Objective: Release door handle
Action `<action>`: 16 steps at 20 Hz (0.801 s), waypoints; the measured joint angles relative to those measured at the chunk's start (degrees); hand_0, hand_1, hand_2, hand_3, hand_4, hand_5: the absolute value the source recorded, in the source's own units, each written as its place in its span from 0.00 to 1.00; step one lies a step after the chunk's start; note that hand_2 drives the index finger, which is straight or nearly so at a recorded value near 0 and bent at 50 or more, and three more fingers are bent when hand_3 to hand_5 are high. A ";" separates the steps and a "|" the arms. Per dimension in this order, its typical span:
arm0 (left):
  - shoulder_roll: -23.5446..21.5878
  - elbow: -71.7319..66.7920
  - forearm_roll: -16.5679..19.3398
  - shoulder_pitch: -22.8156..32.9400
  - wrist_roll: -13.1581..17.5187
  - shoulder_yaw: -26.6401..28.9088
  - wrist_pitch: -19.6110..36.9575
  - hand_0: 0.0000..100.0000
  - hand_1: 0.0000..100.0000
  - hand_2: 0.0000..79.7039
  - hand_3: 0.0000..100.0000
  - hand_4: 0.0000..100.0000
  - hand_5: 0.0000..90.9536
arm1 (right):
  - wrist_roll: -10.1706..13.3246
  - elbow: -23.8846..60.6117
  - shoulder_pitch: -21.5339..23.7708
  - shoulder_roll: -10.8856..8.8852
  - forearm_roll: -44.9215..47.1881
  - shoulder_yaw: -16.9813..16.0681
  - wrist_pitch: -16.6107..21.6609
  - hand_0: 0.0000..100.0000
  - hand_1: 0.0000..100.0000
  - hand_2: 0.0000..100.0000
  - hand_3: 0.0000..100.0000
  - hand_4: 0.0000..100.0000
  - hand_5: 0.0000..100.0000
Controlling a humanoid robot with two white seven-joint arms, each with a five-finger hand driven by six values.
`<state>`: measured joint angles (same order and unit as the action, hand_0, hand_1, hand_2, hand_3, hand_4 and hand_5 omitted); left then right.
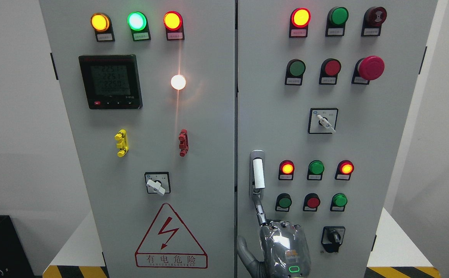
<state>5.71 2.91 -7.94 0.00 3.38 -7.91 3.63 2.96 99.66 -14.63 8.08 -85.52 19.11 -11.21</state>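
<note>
The door handle (258,173) is a white lever in a silver housing, upright at the left edge of the cabinet's right door (363,146). My right hand (282,243) comes up from the bottom edge just below it, its back toward the camera. One finger (260,210) stretches straight up and its tip reaches the lower end of the handle housing. The thumb (243,253) sticks out to the left. The hand does not wrap the lever. Both doors look closed. My left arm is out of view.
The right door carries lit and unlit lamps, push buttons, a red mushroom stop button (371,68) and rotary switches (332,238) near my hand. The left door (151,154) has a meter, lamps, a switch and a warning triangle (170,239). White walls flank the cabinet.
</note>
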 measured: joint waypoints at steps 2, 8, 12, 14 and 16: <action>0.00 0.00 0.00 0.00 0.00 0.00 0.00 0.12 0.56 0.00 0.00 0.00 0.00 | -0.23 0.39 -0.01 0.00 0.00 0.01 0.00 0.50 0.22 0.00 0.87 0.90 1.00; 0.00 0.00 0.00 0.00 0.00 0.00 0.00 0.12 0.56 0.00 0.00 0.00 0.00 | -0.67 1.35 -0.06 0.00 0.01 0.05 0.00 0.50 0.22 0.00 0.87 0.90 1.00; 0.00 0.00 0.00 0.00 0.00 0.00 0.00 0.12 0.56 0.00 0.00 0.00 0.00 | -0.37 1.94 -0.03 0.00 0.01 0.07 0.00 0.50 0.22 0.00 0.88 0.90 1.00; 0.00 0.00 0.00 0.00 0.00 0.00 0.00 0.12 0.56 0.00 0.00 0.00 0.00 | -0.20 2.19 -0.01 0.00 0.04 0.07 0.02 0.50 0.22 0.00 0.88 0.90 1.00; 0.00 0.00 0.00 0.00 0.00 0.00 0.00 0.12 0.56 0.00 0.00 0.00 0.00 | -0.10 2.37 0.01 0.00 0.05 0.08 0.04 0.50 0.22 0.00 0.88 0.90 1.00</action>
<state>5.71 2.91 -7.94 0.00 3.38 -7.91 3.63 2.86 102.03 -14.61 8.08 -85.47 19.18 -11.17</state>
